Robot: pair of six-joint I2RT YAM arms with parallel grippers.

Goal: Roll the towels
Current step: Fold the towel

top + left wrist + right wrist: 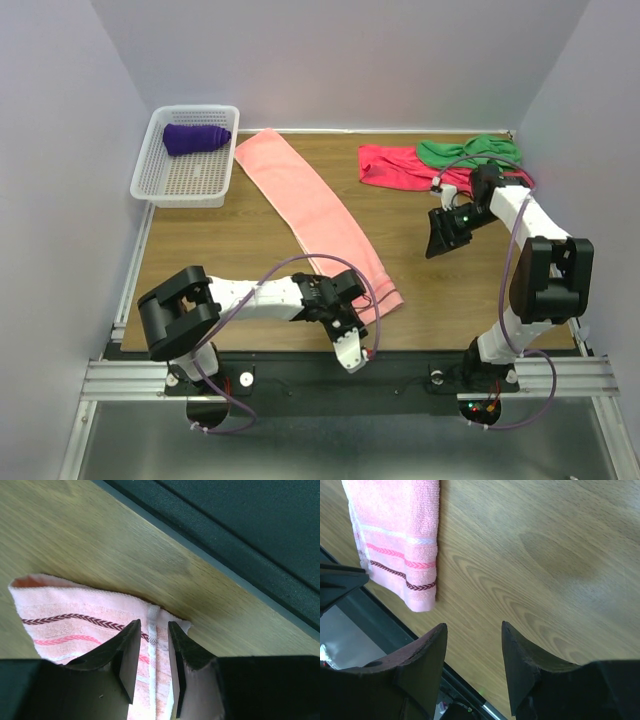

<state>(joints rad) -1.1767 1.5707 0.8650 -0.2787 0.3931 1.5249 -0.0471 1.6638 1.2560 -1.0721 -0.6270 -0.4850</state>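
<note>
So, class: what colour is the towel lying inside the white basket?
The towel is purple; top external view shows it best.

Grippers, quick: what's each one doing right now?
Left gripper: partly open, fingers astride the near end of the salmon-pink towel, no clear pinch.
Right gripper: open, empty, over the wooden table.

Fuzzy terry-cloth pink towel (400, 525), smooth wood-grain table (545, 555), white plastic mesh basket (195, 178)

Left claw (153, 625) astride salmon-pink towel (75, 630) hem, wood table (100, 540)
</note>
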